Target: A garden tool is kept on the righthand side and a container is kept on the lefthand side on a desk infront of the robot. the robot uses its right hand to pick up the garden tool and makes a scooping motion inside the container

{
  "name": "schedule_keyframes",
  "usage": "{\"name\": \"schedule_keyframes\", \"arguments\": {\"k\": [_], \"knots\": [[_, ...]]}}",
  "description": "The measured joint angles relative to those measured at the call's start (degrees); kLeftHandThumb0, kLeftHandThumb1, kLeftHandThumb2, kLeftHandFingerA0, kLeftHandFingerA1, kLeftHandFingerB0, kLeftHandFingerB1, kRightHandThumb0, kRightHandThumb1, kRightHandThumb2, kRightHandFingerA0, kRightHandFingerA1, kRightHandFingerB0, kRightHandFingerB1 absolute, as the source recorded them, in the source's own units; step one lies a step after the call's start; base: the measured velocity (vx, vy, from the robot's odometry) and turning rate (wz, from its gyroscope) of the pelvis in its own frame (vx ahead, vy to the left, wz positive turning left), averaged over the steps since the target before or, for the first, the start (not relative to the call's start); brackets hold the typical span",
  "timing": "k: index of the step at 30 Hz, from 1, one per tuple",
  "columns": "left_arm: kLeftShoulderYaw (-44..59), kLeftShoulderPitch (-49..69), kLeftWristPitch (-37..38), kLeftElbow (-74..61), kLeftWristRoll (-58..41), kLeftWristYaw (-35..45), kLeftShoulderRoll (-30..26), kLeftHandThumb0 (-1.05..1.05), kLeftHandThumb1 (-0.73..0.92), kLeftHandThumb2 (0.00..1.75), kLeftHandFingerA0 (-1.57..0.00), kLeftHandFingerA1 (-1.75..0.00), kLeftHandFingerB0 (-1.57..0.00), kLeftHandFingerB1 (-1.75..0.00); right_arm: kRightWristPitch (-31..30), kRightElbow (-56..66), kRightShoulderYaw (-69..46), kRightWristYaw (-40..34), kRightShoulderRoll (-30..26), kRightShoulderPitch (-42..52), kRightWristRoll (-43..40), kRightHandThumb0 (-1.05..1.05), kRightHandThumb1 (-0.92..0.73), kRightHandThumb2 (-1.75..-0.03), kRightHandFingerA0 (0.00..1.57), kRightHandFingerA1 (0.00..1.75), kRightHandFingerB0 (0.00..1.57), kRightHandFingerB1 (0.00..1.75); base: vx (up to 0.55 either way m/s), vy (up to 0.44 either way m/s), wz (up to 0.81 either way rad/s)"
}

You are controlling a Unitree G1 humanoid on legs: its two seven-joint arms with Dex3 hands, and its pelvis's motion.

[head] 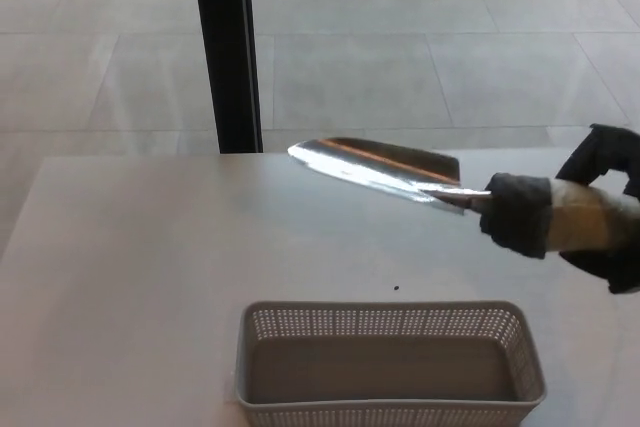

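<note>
A shiny metal garden trowel (375, 165) with a wooden handle and dark collar is held in the air above the desk, blade pointing left and slightly up. My right hand (608, 209) is shut on its handle at the right edge of the head view. Below it a grey perforated plastic basket (390, 322) stands at the near edge of the desk, its inside bare. The trowel is well clear of the basket, above and behind it. My left hand does not show.
The pale desk top (150, 247) stretches to the left and back. A black vertical post (224, 47) rises behind the far edge, over a tiled floor. A small dark speck (396, 288) lies just behind the basket.
</note>
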State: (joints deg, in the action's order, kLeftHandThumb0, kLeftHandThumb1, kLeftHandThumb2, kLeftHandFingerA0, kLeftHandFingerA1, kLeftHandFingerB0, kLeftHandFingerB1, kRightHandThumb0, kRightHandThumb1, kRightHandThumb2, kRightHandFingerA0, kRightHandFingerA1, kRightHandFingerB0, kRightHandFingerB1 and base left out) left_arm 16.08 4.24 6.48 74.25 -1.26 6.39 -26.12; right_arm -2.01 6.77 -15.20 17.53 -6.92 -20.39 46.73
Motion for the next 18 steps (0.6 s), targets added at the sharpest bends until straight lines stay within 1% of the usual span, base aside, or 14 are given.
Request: {"name": "schedule_keyframes", "arguments": {"k": [2, 3, 4, 5, 7, 8, 9, 10, 11, 12, 13, 16, 17, 18], "knots": [[0.02, 0.3, 0.0, 0.06, -0.01, 0.0, 0.0, -0.54, 0.64, 0.6, -0.6, -0.58, -0.54, -0.41, 0.1, -2.38, -1.47, 0.02, -2.02, -1.6, -1.41, -0.16, -0.45, -1.1, 0.9, 1.75, 0.79, 1.49, 0.0, 0.0, 0.0], [0.02, 0.57, 0.01, 0.08, 0.0, 0.0, -0.04, -0.54, 0.64, 0.59, -0.58, -0.59, -0.55, -0.42, 0.12, -3.95, -2.17, 0.01, -3.3, -2.52, -2.2, -0.2, -0.42, -1.1, 1.2, 1.36, 0.99, 1.22, 0.0, 0.0, 0.0], [-0.04, 0.88, 0.01, 0.04, 0.0, 0.01, -0.07, -0.52, 0.64, 0.59, -0.63, -0.63, -0.6, -0.43, 0.23, -6.08, -2.91, -0.06, -5.07, -3.53, -2.99, -0.17, -0.42, -1.17, 0.91, 1.72, 0.84, 1.43, 0.0, 0.0, 0.0], [-0.05, 1.09, 0.01, 0.01, -0.01, 0.01, -0.09, -0.54, 0.64, 0.59, -0.6, -0.64, -0.58, -0.44, 0.26, -7.94, -3.48, -0.21, -6.63, -4.37, -3.54, -0.14, -0.46, -1.17, 0.95, 1.73, 0.82, 1.4, 0.0, 0.0, 0.0], [-0.1, 1.41, 0.01, -0.03, -0.01, 0.02, -0.11, -0.54, 0.64, 0.59, -0.6, -0.64, -0.58, -0.44, 0.28, -11.96, -4.03, -0.72, -9.75, -5.79, -4.32, -0.14, -0.46, -1.17, 0.95, 1.73, 0.82, 1.4, 0.0, 0.0, 0.0], [-0.16, 1.62, 0.02, -0.07, 0.0, 0.03, -0.11, -0.55, 0.65, 0.6, -0.59, -0.64, -0.57, -0.43, 0.29, -14.18, -4.15, -1.01, -11.29, -6.41, -4.76, -0.2, -0.48, -1.12, 0.9, 1.74, 0.84, 1.36, 0.0, 0.0, 0.0], [-0.31, 1.81, 0.02, -0.15, 0.01, 0.05, -0.14, -0.53, 0.63, 0.59, -0.62, -0.61, -0.56, -0.42, 0.17, -16.32, -4.21, -1.2, -12.58, -7.06, -5.11, -0.19, -0.5, -1.08, 0.9, 1.75, 0.83, 1.39, 0.0, 0.0, 0.0], [-0.33, 1.87, 0.02, -0.11, 0.01, 0.06, -0.15, -0.52, 0.63, 0.59, -0.58, -0.6, -0.58, -0.42, 0.13, -18.49, -4.18, -1.41, -13.87, -7.52, -5.43, -0.25, -0.48, -1.06, 1.19, 1.35, 0.96, 1.13, 0.0, 0.0, 0.0], [-0.34, 1.89, 0.02, -0.08, 0.01, 0.05, -0.15, -0.52, 0.65, 0.6, -0.59, -0.6, -0.56, -0.42, 0.18, -20.35, -4.11, -1.62, -14.8, -7.78, -5.65, -0.21, -0.54, -0.98, 0.9, 1.75, 0.82, 1.36, 0.0, 0.0, 0.0], [-0.37, 1.92, 0.02, -0.04, 0.01, 0.05, -0.16, -0.52, 0.65, 0.59, -0.58, -0.57, -0.56, -0.41, 0.2, -22.25, -3.98, -1.84, -15.61, -7.93, -5.92, -0.23, -0.57, -0.97, 0.88, 1.75, 0.78, 1.4, 0.0, 0.0, 0.0], [-0.4, 1.93, 0.02, 0.01, 0.01, 0.05, -0.16, -0.52, 0.64, 0.6, -0.6, -0.63, -0.58, -0.43, 0.11, -24.41, -3.82, -2.15, -16.32, -8.11, -6.23, -0.24, -0.57, -0.98, 0.87, 1.75, 0.75, 1.45, 0.0, 0.0, 0.0], [-0.5, 1.89, 0.06, 0.0, 0.0, 0.05, -0.18, -0.52, 0.63, 0.58, -0.64, -0.63, -0.59, -0.43, -0.98, -30.91, -3.14, -3.47, -18.24, -8.87, -7.06, -0.22, -0.59, -0.94, 0.85, 1.73, 0.76, 1.38, 0.0, 0.0, 0.0], [-0.49, 1.84, 0.06, 0.0, -0.01, 0.05, -0.18, -0.53, 0.63, 0.59, -0.6, -0.62, -0.57, -0.43, -1.29, -32.77, -2.76, -4.1, -18.75, -9.05, -7.32, -0.2, -0.63, -0.81, 0.83, 1.73, 0.72, 1.43, 0.0, 0.0, 0.0], [-0.5, 1.79, 0.06, 0.0, 0.0, 0.05, -0.18, -0.54, 0.63, 0.59, -0.58, -0.63, -0.57, -0.44, -1.46, -34.51, -2.4, -4.8, -19.16, -9.09, -7.49, -0.19, -0.65, -0.75, 0.84, 1.73, 0.72, 1.45, 0.0, 0.0, 0.0]]}}
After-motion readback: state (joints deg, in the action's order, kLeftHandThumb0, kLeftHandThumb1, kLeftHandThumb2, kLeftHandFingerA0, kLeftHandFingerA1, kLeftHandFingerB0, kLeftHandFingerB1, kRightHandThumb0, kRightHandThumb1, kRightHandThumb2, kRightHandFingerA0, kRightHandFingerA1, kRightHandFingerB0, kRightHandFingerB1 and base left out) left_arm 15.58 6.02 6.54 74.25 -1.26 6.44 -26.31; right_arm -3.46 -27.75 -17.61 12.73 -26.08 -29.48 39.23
